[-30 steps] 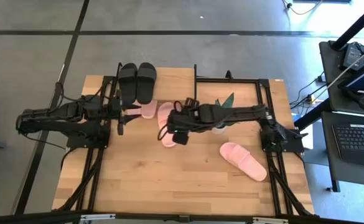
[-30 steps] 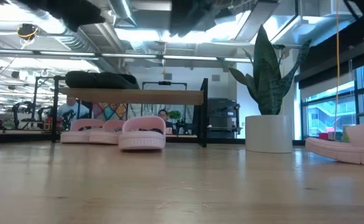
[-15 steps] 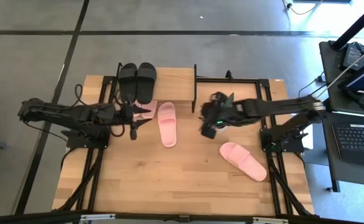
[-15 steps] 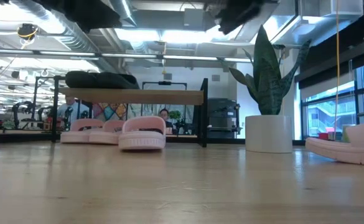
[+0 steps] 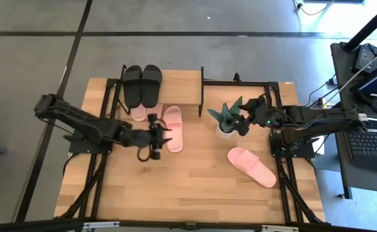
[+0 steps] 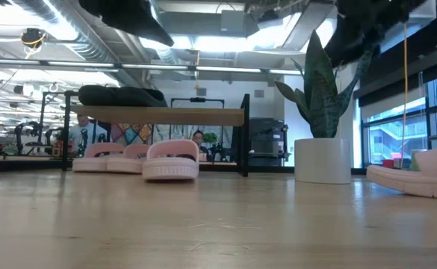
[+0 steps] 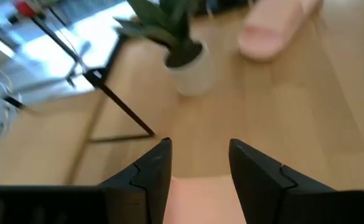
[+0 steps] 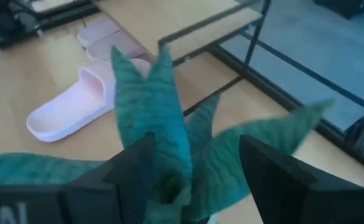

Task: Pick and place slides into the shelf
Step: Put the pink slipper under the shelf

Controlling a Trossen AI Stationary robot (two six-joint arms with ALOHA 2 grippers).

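One light pink slide (image 5: 173, 128) lies flat on the table in front of the shelf (image 5: 178, 78); it also shows in the low view (image 6: 172, 159). My left gripper (image 5: 162, 136) hovers open at that slide's left edge, with the slide (image 7: 200, 199) showing between its fingers (image 7: 199, 146). Two black slides (image 5: 142, 84) rest on the shelf's top board. More pink slides (image 6: 102, 158) sit on the table under it. Another pink slide (image 5: 251, 165) lies near the right edge. My right gripper (image 5: 247, 122) is open above a potted plant (image 5: 227, 118), whose leaves (image 8: 150, 106) fill its wrist view.
The plant in its white pot (image 6: 323, 160) stands right of the shelf, between the two loose pink slides. Black frame rails (image 5: 285, 187) run along both table sides. Bare wood (image 5: 182, 187) spreads across the near half of the table.
My right gripper has drawn back from over the middle pink slide toward the table's right, ending above the plant. My left gripper has moved from the shelf's front toward the right and near side, up to that slide's left edge. The slide has stayed put.
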